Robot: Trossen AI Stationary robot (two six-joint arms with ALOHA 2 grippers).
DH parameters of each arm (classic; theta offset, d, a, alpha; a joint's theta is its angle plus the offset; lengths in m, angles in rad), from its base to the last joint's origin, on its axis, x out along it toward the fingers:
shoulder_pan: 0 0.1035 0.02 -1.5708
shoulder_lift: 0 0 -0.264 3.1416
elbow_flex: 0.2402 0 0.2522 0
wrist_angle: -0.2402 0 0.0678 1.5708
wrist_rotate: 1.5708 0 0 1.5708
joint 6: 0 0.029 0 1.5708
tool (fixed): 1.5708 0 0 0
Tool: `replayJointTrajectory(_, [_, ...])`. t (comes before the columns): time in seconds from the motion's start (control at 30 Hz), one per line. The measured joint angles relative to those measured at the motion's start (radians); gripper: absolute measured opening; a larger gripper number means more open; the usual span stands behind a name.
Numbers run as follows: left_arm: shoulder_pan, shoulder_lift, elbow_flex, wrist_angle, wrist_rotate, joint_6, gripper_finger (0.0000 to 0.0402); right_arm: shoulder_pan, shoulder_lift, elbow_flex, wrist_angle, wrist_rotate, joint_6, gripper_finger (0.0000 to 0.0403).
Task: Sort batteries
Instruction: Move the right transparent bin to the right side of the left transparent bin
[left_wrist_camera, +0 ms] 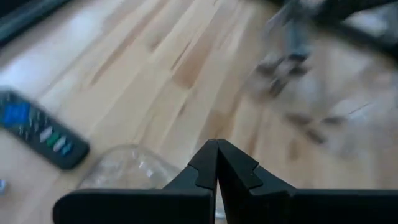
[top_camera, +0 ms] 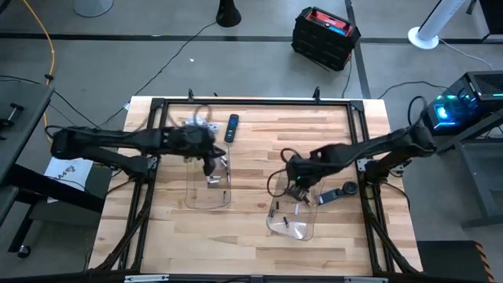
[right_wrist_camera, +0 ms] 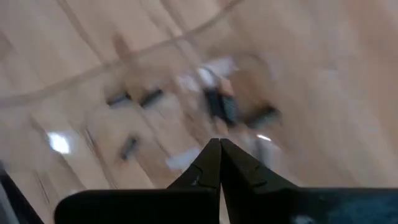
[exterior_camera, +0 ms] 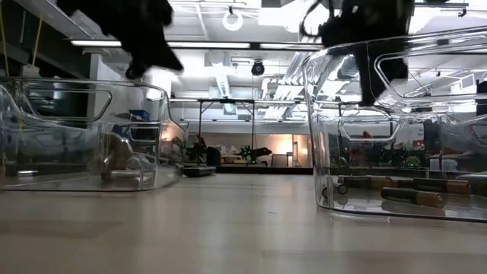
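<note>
Two clear trays stand on the wooden table: the left tray [top_camera: 208,187] and the right tray [top_camera: 291,218]. Several dark batteries [exterior_camera: 411,192] lie on the right tray's floor, blurred in the right wrist view [right_wrist_camera: 149,97]. A few small cells [exterior_camera: 122,176] lie in the left tray. My left gripper [top_camera: 211,165] hangs shut over the left tray's far part, its fingertips [left_wrist_camera: 217,163] closed on nothing. My right gripper [top_camera: 295,192] points steeply down over the right tray's far end, its fingertips [right_wrist_camera: 219,155] shut and empty.
A dark remote [top_camera: 233,128] lies at the far middle, also in the left wrist view [left_wrist_camera: 40,130]. Silvery clutter [top_camera: 196,122] sits beside it at the far left. Another dark gadget [top_camera: 338,194] lies right of the right tray. Bare wood stretches between the trays.
</note>
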Motion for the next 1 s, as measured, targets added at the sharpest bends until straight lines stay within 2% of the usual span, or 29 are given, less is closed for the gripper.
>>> replayJointTrajectory(0.13, [-0.041, -0.148, 0.001, 0.005, -0.01, -0.034, 0.0, -0.016, 0.022, -0.202, 0.344, -0.013, 0.085, 0.0])
replayJointTrajectory(0.27, [-0.099, -0.226, 0.001, 0.008, -0.067, -0.115, 0.0, -0.047, 0.06, -0.26, 0.503, 0.115, 0.127, 0.0])
replayJointTrajectory(0.4, [-0.172, -0.229, 0.001, 0.016, -0.121, -0.176, 0.0, -0.09, 0.116, -0.239, 0.519, 0.208, 0.083, 0.0])
replayJointTrajectory(0.67, [-0.302, -0.163, 0.0, 0.128, -0.205, -0.193, 0.0, -0.198, 0.187, -0.184, 0.514, 0.299, -0.111, 0.0])
replayJointTrajectory(0.83, [-0.334, -0.133, 0.0, 0.187, -0.213, -0.185, 0.0, -0.266, 0.187, -0.147, 0.591, 0.311, -0.295, 0.0])
replayJointTrajectory(1.0, [-0.336, -0.14, 0.0, 0.193, -0.214, -0.157, 0.0, -0.306, 0.187, -0.112, 0.674, 0.262, -0.41, 0.0])
